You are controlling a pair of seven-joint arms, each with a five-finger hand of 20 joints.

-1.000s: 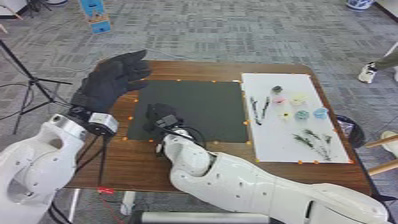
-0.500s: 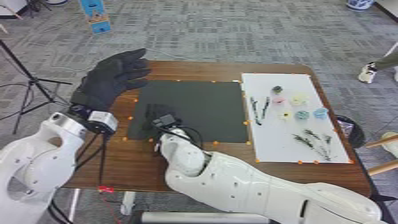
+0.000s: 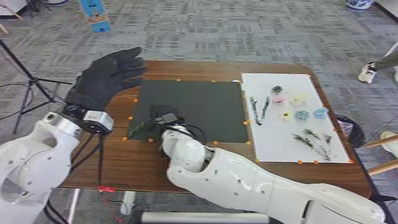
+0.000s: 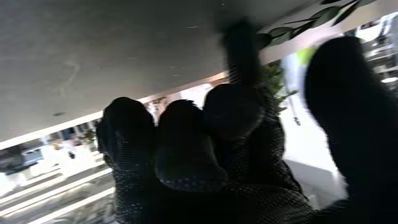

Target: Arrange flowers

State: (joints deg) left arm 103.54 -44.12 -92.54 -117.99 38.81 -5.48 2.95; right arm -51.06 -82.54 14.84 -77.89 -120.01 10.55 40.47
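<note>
My left hand [image 3: 108, 79] is open above the table's left edge. Over the lower left of the black mat [image 3: 200, 97], my right hand [image 3: 162, 111] is low, with green leaves [image 3: 138, 131] beside it at the mat's lower left corner. In the right wrist view, the right hand [image 4: 191, 170] has its thumb apart from the fingers, one finger reaching up to the dark surface. Leaves [image 4: 324, 17] show beyond the gap; their stem is hidden. On the white sheet [image 3: 275, 140] are dark stems [image 3: 259, 111], small pink [image 3: 278, 100], yellow [image 3: 286, 115] and blue flowers [image 3: 321, 113], and leafy sprigs [image 3: 313, 141].
Orange markers [image 3: 213, 143] dot the brown table [image 3: 124, 167] around the mat and sheet. My right forearm [image 3: 240, 175] crosses the table's near edge. A tripod [image 3: 34, 75] stands to the left, and a dark bin [image 3: 349, 131] is beside the table's right edge.
The right hand and forearm have shifted slightly, and green leaves now show at the mat's lower left. The left hand has drifted a little to the left. The flowers on the sheet have stayed put.
</note>
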